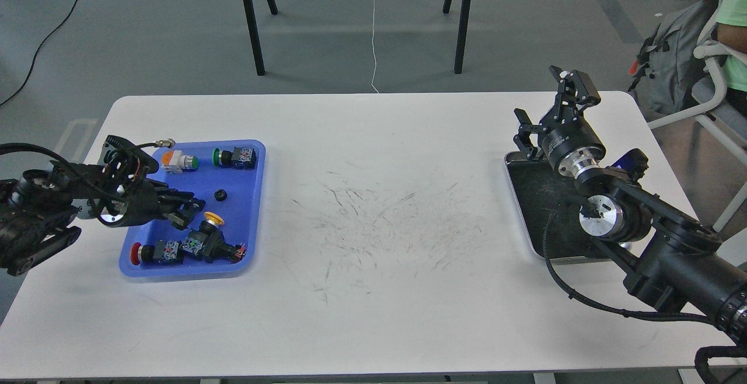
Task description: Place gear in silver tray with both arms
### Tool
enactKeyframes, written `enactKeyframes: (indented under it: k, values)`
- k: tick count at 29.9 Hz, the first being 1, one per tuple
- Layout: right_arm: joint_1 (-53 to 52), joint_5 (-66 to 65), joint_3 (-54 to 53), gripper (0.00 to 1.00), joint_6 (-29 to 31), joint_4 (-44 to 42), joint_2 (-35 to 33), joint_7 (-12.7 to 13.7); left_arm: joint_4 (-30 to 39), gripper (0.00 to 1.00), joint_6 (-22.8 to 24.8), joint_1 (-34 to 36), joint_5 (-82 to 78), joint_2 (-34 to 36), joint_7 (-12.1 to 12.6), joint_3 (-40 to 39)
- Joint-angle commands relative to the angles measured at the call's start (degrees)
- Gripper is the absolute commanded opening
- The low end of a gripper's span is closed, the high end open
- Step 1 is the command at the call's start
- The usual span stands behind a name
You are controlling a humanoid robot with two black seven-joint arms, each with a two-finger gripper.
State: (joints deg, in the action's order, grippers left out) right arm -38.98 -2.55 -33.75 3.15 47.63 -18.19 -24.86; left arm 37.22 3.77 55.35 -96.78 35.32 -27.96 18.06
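Observation:
The gear (220,195) is a small black ring lying in the blue plastic tray (251,226) at the left. My left gripper (188,209) reaches into that tray from the left. Its tips are a short way left of the gear and do not touch it; the fingers look slightly apart and empty. The silver tray (518,209) lies at the right, and my right arm hides much of it. My right gripper (523,134) is open and empty above the silver tray's far left corner.
Several push-button switches with red (135,254), yellow (213,218) and green (217,156) caps lie in the blue tray around the gear. The white table (379,197) has scuff marks in the middle. A seated person and a backpack (671,51) are beyond the right edge.

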Motion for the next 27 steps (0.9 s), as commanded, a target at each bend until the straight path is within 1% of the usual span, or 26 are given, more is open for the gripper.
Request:
enactKeyframes:
  k: [1,8,15,21,24,27]
  values:
    - [0.0,0.0,0.0,0.99,0.0,-0.1,0.0,0.1,0.2,0.24,-0.4,-0.1,-0.2,-0.2,0.0,-0.1]
    - [0.3,-0.4,0.0,0.99,0.0,-0.2,0.0,0.1,0.6,0.21,-0.4,0.6,0.1,0.2,0.0,-0.5]
    - [0.4,-0.5,0.0,0.99,0.0,-0.2,0.0,0.0,1.3,0.21,-0.3,3.0,0.6,0.3,0.0,-0.7]
    - [0.3,-0.6,0.0,0.99,0.0,-0.3,0.0,0.1,3.6,0.20,-0.1,5.4,0.7,1.8,0.0,-1.2]
    - [0.2,-0.6,0.0,0.99,0.0,-0.3,0.0,0.1,6.4,0.20,0.2,8.9,1.9,2.2,0.0,-1.3]
    - [-0.1,-0.6,0.0,0.99,0.0,-0.2,0.0,0.1,8.9,0.20,-0.1,10.7,4.5,2.4,0.0,-1.7]
